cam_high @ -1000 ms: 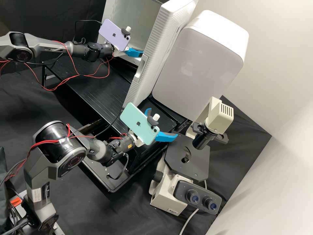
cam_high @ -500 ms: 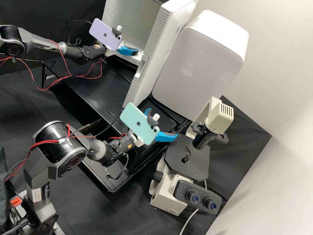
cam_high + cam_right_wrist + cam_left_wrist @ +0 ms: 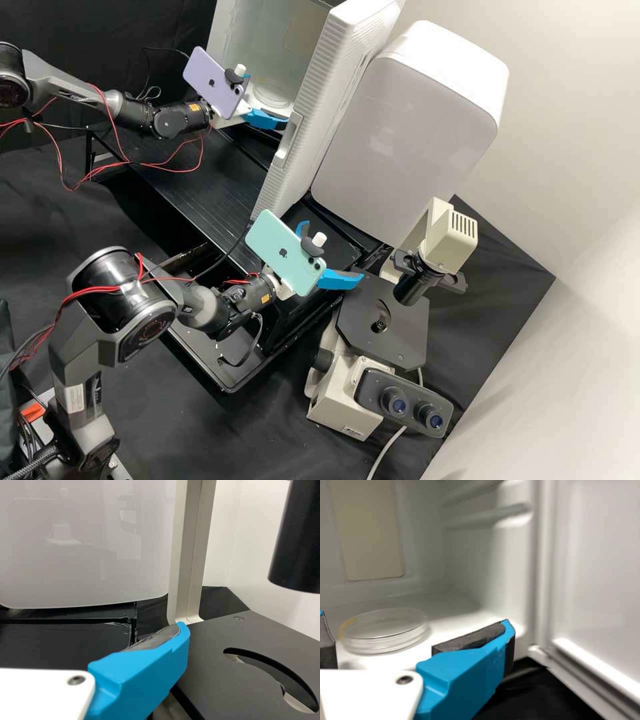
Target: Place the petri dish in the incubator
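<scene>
The clear petri dish (image 3: 382, 629) lies flat on the white floor of the incubator (image 3: 485, 580), just past my left gripper (image 3: 400, 647). That gripper is open, its fingers to either side of the dish's near rim and not touching it. From above, the left gripper (image 3: 261, 119) sits at the mouth of the incubator (image 3: 267, 40), with the dish (image 3: 271, 100) behind it and the ribbed door (image 3: 320, 100) swung open. My right gripper (image 3: 330, 257) is open with nothing in it, one blue finger (image 3: 150, 655) over the edge of the black microscope stage (image 3: 235, 670).
A microscope (image 3: 380, 380) stands at the front right, its stage (image 3: 387, 327) under the right gripper. A large white housing (image 3: 413, 120) rises behind it. Black trays (image 3: 213, 180) run along the bench between the arms. Red cables (image 3: 133, 160) trail from the left arm.
The left arm has drawn back and to the left from the incubator's opening, and the dish now shows on the floor inside. The right arm has not moved.
</scene>
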Motion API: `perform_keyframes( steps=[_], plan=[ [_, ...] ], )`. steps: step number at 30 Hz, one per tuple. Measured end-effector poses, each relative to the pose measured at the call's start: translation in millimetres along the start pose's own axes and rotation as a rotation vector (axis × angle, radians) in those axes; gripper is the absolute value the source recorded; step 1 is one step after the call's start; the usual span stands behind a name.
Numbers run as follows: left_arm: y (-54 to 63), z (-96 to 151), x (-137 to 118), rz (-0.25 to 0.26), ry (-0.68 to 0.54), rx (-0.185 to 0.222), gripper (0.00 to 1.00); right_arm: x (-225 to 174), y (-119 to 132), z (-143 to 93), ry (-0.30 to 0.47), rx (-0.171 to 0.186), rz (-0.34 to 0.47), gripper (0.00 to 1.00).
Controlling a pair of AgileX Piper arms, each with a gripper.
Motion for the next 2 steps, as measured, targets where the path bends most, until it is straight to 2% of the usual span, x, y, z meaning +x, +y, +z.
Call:
perform_keyframes(
  steps=[2],
  plan=[
    [2.8,4.6,-6.6,0.020,-0.017,0.008,1.00,0.0,0.0,0.0,0.000,0.000,0.000,1.00]
  ],
)
